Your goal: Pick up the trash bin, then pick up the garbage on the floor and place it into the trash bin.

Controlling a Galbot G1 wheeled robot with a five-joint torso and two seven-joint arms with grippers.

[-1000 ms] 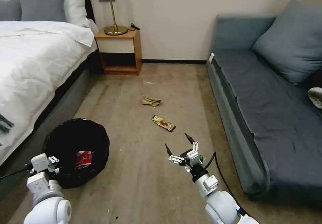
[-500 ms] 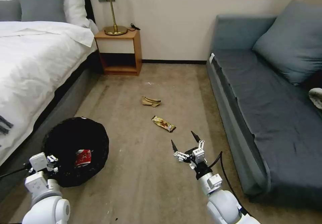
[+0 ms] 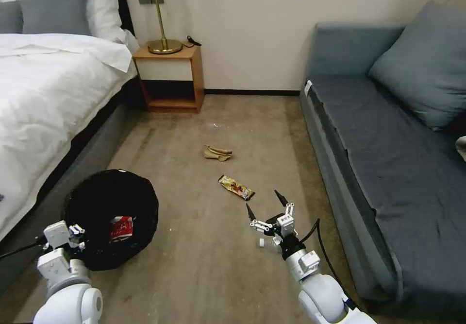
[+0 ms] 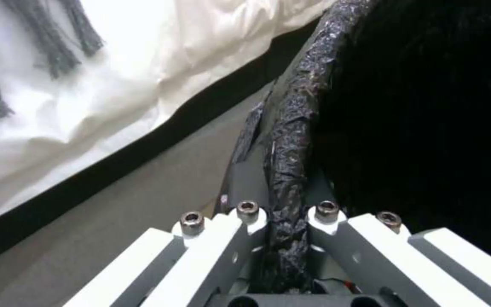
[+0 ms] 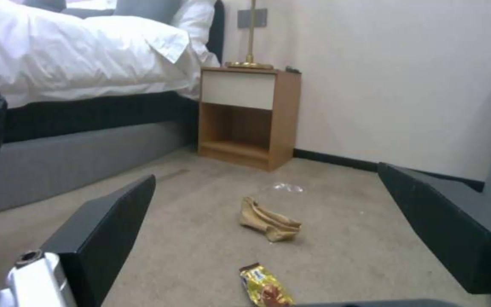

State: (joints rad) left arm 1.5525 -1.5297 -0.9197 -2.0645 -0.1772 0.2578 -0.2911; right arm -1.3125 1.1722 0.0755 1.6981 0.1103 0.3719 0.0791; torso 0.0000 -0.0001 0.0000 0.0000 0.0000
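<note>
Left gripper (image 3: 73, 234), low at the left: jaws pinching the near rim of the bin (image 3: 110, 217), as half a second ago. In the left wrist view, bag liner rim (image 4: 291, 170) clamped between the two fingers (image 4: 223, 238). Red packet (image 3: 121, 227) inside the bin, unmoved. Right gripper (image 3: 263, 206) over the floor (image 3: 194, 265), jaws spread wide, slightly nearer the wrapper (image 3: 236, 187) than before; wrapper just ahead of the tips, paper scrap (image 3: 218, 153) farther on toward the nightstand (image 3: 167, 78). Whole head view shifted slightly: camera moved, not the litter. Clear bottle (image 3: 268, 242) now partly visible under the right gripper, beside the sofa (image 3: 388, 168).
</note>
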